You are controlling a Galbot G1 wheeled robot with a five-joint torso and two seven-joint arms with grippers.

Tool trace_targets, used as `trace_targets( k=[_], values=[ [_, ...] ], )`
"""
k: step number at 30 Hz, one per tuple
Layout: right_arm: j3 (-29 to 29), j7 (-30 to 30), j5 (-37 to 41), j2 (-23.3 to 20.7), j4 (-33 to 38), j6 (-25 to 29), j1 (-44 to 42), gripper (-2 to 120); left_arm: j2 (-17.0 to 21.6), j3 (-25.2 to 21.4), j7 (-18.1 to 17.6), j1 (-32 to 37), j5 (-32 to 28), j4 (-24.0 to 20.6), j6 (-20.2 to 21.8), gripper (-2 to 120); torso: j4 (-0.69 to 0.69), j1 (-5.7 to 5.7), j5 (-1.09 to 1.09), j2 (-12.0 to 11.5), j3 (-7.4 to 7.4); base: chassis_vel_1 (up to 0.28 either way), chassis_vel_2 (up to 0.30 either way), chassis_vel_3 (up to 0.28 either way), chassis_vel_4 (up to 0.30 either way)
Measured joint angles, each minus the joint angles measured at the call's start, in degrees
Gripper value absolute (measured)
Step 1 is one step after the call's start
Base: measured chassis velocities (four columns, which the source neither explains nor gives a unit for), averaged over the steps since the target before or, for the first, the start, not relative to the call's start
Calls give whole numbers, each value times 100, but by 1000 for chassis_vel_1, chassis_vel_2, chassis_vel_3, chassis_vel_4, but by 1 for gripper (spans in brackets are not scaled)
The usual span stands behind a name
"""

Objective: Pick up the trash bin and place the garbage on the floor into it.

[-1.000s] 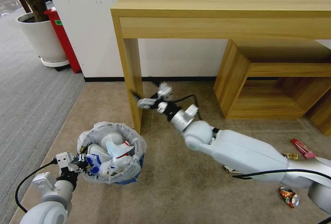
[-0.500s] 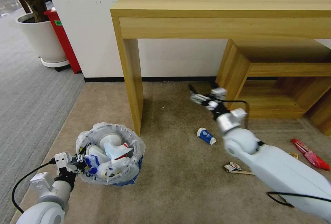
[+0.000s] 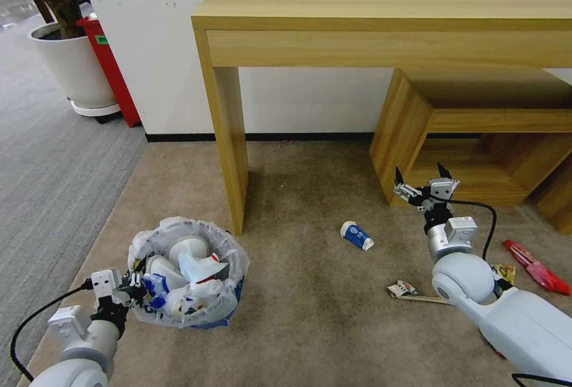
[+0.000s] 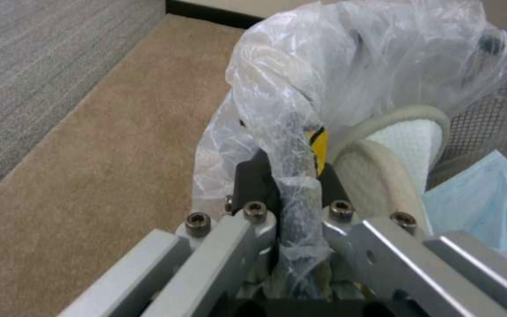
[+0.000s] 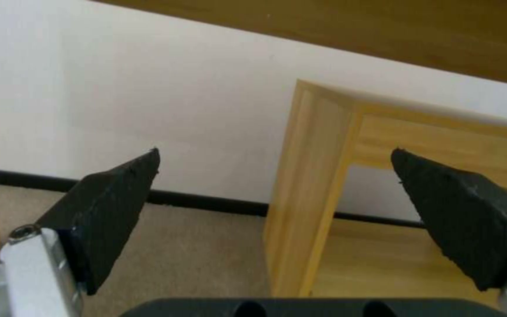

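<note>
Clamping the bagged rim of the trash bin (image 3: 187, 274), the left tool (image 3: 132, 283) keeps it off the floor (image 3: 298, 309) as a carried receptacle, while the right tool (image 3: 424, 187), spread and empty, hangs just beyond the blue-white cup (image 3: 356, 236)

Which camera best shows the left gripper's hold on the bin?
Left wrist view: the left gripper fingers clamp the bagged rim of the trash bin. Head view shows the whole bin, hold small. Right wrist view faces the wooden table instead.

Blue-white cup (image 3: 356, 236) on beige floor (image 3: 298, 292); translucent white-bagged trash bin (image 3: 189, 274)
</note>
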Motion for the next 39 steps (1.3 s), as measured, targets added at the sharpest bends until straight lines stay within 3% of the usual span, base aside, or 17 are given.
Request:
trace_targets(
  k=[15, 39],
  values=[
    [-4, 168, -181, 213, -205, 32, -56, 100, -203, -37, -2, 56, 82, -18, -42, 2, 0, 0, 0, 0, 1, 0, 0, 0, 0],
    [-122, -194, -315, 448, -513, 533, 39, 100, -297, -57, 4, 69, 117, 2, -62, 2, -1, 0, 0, -1, 1, -15, -16, -12, -13]
  ],
)
